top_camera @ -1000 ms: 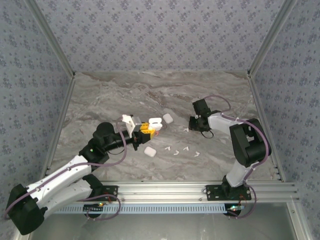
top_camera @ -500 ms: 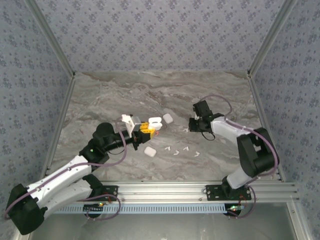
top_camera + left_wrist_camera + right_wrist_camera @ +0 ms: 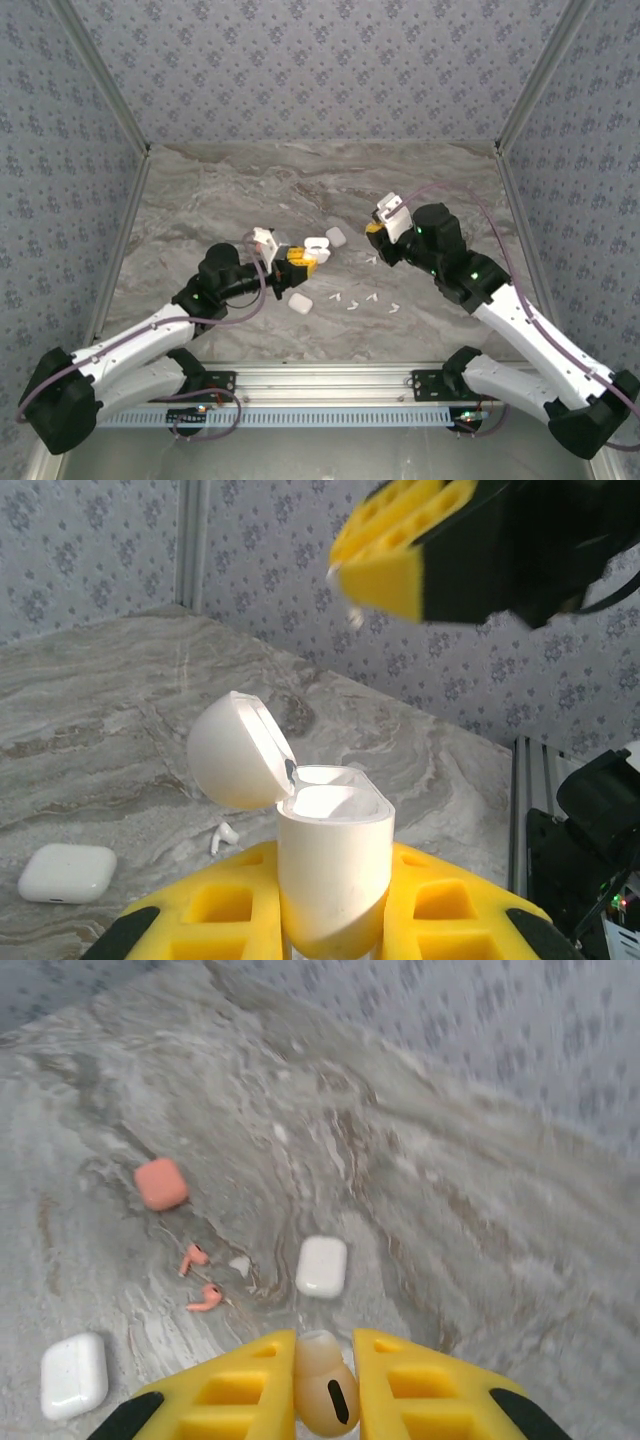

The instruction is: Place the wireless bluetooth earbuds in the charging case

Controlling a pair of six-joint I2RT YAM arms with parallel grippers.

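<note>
Right gripper (image 3: 323, 1350), frame bottom centre, pinches the small pale glossy plastic earbud (image 3: 322, 1395) by its bulb: likely light, stiff, slippery. Left gripper (image 3: 300, 258) clamps the open white charging case (image 3: 333, 865).

arms: left arm (image 3: 130, 345) and right arm (image 3: 530, 335), white shells, black joints
cables (image 3: 245, 300): grey-purple, looped along each arm
left tool (image 3: 300, 258): yellow fingers with square pockets
right tool (image 3: 372, 229): matching yellow fingers, white bracket behind
bases (image 3: 205, 383): black, on a silver rail (image 3: 320, 375)
</note>
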